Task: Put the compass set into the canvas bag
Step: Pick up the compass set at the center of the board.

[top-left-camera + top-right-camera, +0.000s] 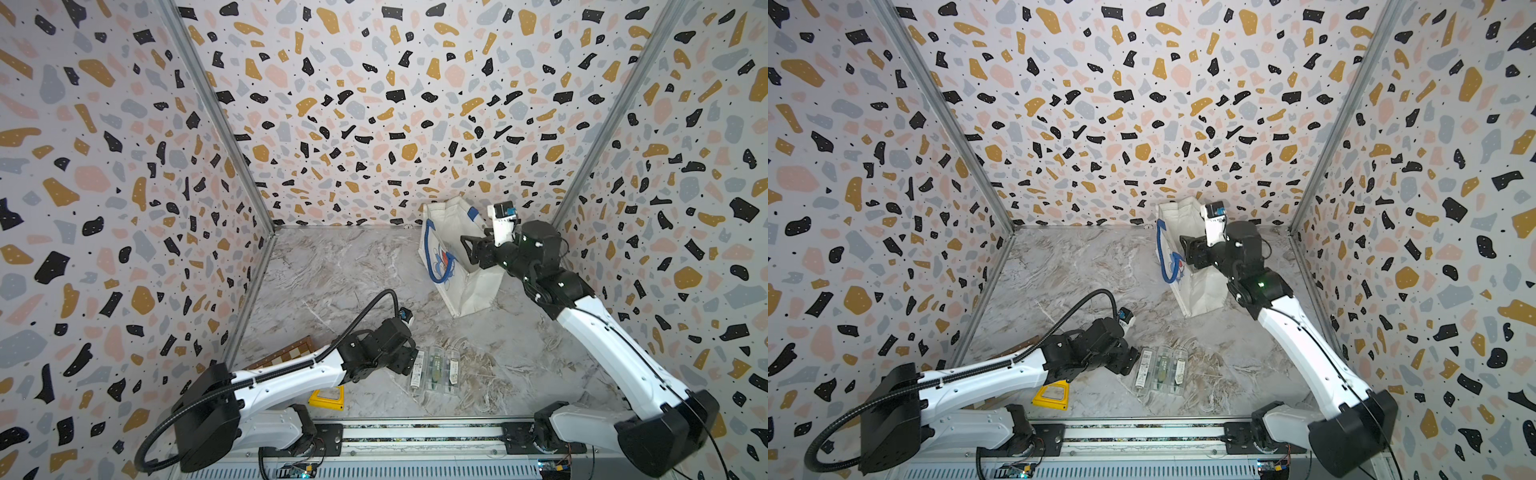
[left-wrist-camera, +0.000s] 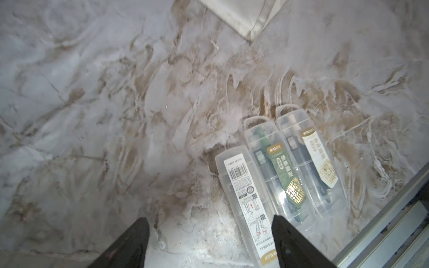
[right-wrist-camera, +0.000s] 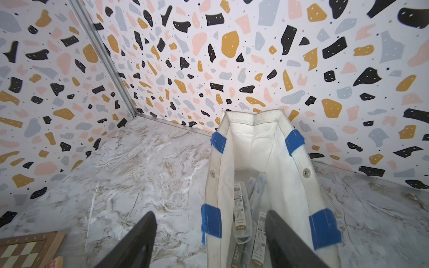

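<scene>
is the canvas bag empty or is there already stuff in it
Not empty: the right wrist view looks down into the canvas bag through its open top, and several clear cases lie at its bottom.

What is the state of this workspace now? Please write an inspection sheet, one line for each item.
Surface: marble-patterned table, no spill seen.
Job's things: three clear compass cases lie side by side at the front; the canvas bag stands open at the back right; cases in the bag show through its mouth.
Clutter: chessboard and a yellow plastic piece, partly under the left arm.
Grippers: left gripper open, fingers empty, by the nearest case; right gripper open, empty, over the bag's mouth.
Cables: black hose arches over the left arm, touching nothing on the table.
Surroundings: terrazzo-patterned walls on three sides; metal rail in front.
</scene>
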You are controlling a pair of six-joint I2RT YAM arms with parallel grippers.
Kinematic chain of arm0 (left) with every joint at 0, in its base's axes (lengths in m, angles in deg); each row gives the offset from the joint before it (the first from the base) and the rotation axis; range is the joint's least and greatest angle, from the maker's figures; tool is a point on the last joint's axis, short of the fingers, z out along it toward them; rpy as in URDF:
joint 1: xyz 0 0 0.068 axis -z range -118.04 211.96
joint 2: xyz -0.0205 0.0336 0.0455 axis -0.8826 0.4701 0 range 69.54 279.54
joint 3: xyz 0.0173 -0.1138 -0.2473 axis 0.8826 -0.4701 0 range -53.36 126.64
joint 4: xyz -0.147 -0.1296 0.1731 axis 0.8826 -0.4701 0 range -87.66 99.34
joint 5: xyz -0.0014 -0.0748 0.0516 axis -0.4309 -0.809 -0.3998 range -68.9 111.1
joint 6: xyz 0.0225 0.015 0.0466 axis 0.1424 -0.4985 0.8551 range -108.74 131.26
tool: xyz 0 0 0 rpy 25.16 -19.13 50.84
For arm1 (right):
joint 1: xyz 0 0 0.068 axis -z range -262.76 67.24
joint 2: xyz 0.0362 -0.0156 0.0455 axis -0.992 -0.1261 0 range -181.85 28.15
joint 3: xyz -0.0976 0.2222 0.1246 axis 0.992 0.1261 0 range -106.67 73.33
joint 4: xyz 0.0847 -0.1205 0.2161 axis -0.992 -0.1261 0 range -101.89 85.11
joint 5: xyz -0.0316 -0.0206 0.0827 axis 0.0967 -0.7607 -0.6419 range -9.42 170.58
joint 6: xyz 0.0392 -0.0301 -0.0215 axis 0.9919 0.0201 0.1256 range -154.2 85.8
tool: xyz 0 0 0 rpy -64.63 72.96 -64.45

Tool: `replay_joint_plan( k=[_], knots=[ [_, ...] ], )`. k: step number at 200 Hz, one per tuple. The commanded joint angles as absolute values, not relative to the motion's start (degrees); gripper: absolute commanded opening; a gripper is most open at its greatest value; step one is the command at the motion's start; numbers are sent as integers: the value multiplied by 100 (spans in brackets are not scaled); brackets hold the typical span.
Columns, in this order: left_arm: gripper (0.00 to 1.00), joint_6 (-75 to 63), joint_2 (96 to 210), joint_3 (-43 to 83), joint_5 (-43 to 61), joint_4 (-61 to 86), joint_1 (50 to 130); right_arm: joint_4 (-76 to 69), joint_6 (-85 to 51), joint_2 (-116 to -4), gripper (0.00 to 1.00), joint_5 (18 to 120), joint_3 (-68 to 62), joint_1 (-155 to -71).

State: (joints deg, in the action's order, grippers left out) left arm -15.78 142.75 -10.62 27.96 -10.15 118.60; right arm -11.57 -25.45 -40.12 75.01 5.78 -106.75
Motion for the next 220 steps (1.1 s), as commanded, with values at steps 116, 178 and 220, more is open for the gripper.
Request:
replay_joint_plan(
  k=[116,178,220],
  knots=[
    [83,-2201,16600,448,2404,-2141,12278,-393,-2623,-3847,78,7359,1422,-10324],
    [79,-2305,16843,396,2740,-2408,12295,-357,-2600,-3889,79,7303,1464,-10324],
    [64,-2410,16651,19,2788,-2257,12280,-379,-2580,-3950,80,7258,1444,-10324]
  ],
)
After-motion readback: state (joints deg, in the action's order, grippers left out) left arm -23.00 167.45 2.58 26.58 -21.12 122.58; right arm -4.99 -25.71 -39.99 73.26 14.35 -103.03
